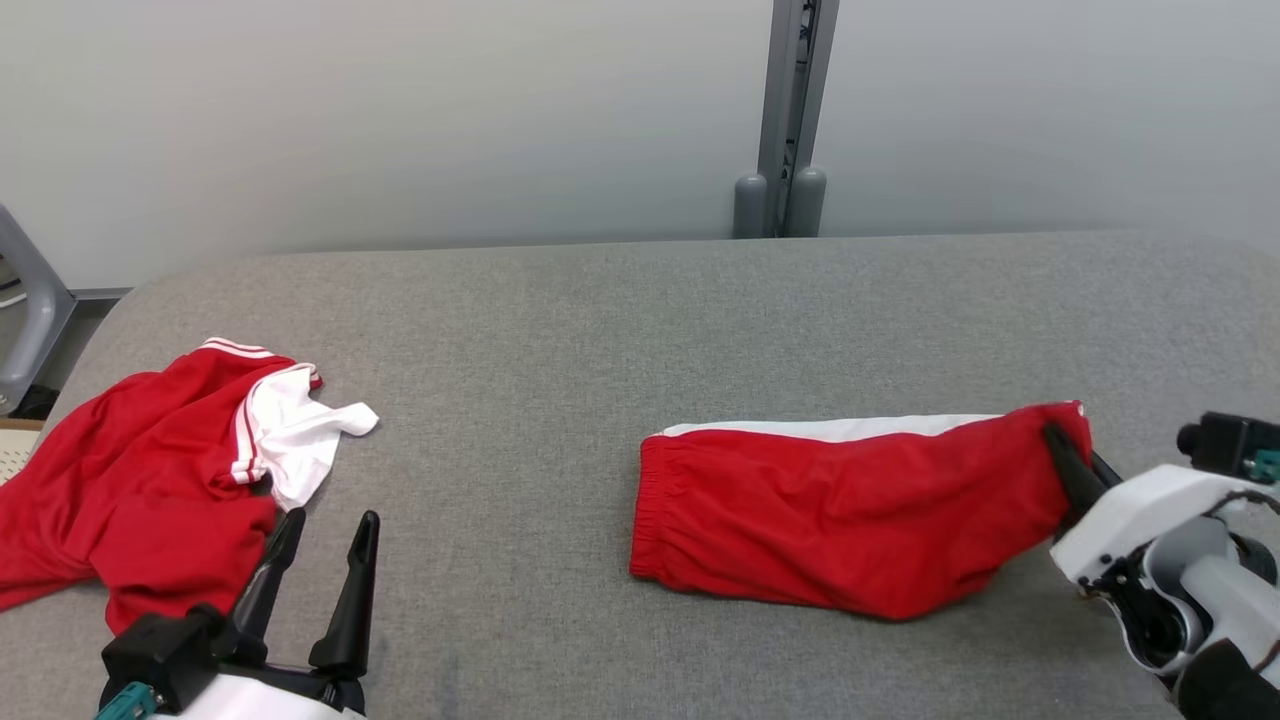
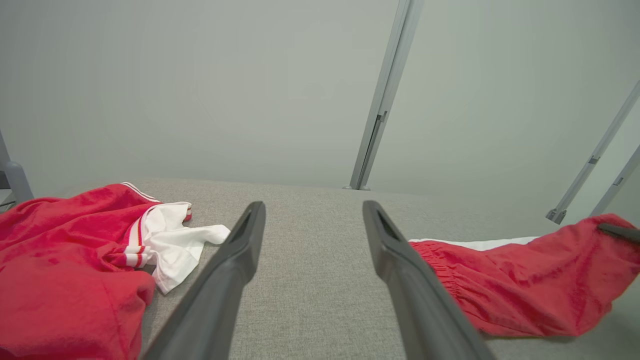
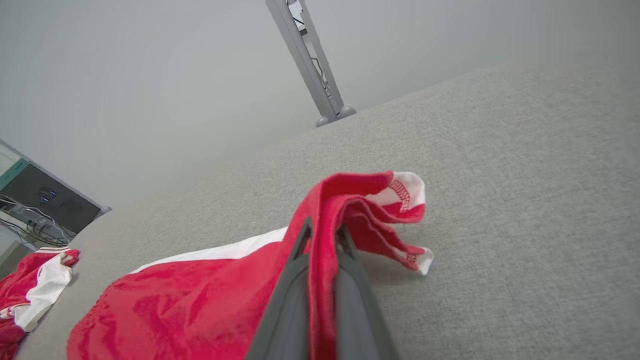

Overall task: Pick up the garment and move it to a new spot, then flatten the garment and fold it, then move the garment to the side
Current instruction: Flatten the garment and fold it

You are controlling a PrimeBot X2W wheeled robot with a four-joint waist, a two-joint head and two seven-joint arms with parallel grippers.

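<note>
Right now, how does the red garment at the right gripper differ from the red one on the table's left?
The right garment lies folded in a long band; the left garment is a crumpled heap. The right gripper is shut on the right garment's end; the left gripper stands open beside the left garment. Both are red with white trim, on the grey table.

Left end effector (image 1: 332, 520): sits at 7 o'clock in the head view. Its two dark fingers (image 2: 230, 270) are spread wide apart, tips pointing toward 12 to 1 o'clock.

Right end effector (image 1: 1055, 440): sits at 4 o'clock in the head view, ahead of its white wrist housing (image 1: 1130, 520). Its fingers angle toward 10 o'clock and are pressed together, pinching one end of the garment (image 1: 850, 520).
</note>
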